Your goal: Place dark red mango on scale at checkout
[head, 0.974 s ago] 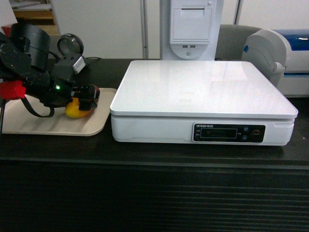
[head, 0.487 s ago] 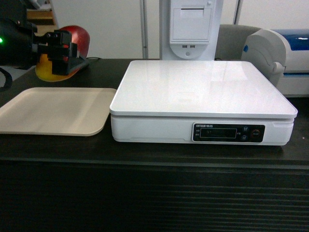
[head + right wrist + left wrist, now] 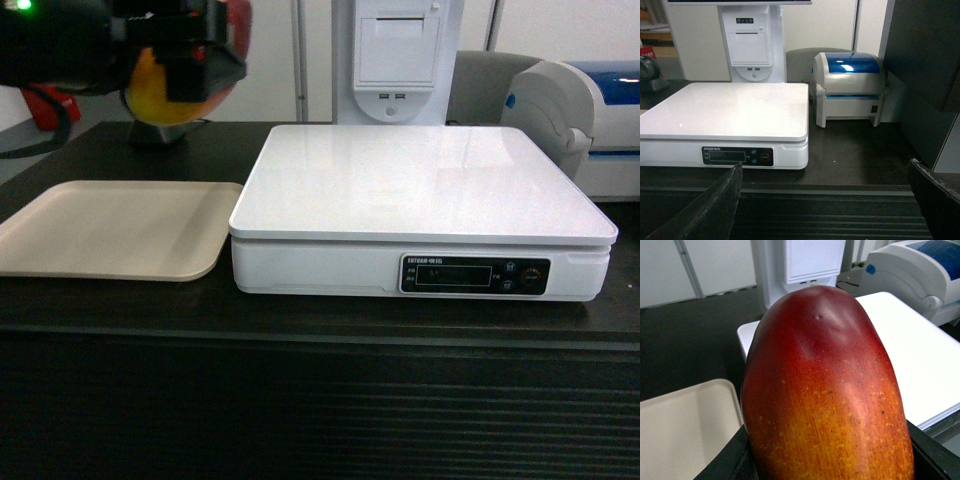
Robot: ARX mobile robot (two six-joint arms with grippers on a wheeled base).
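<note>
Dark bench (image 3: pixel 120 305) with a ribbed front: on it you see the white scale (image 3: pixel 420 185), display panel facing you, and just beside its left edge a beige tray (image 3: pixel 110 230). Behind the scale stand a white receipt printer (image 3: pixel 397 55) and, to the right, a blue-lidded label printer (image 3: pixel 590 110). Your left gripper (image 3: pixel 185 50) is raised at upper left, above the bench behind the tray, closed on the dark red mango (image 3: pixel 165 90); the left wrist view shows the fruit's red end foremost. Your right gripper (image 3: pixel 825 210) hangs before the bench front, its two fingers spread wide apart, holding nothing.
</note>
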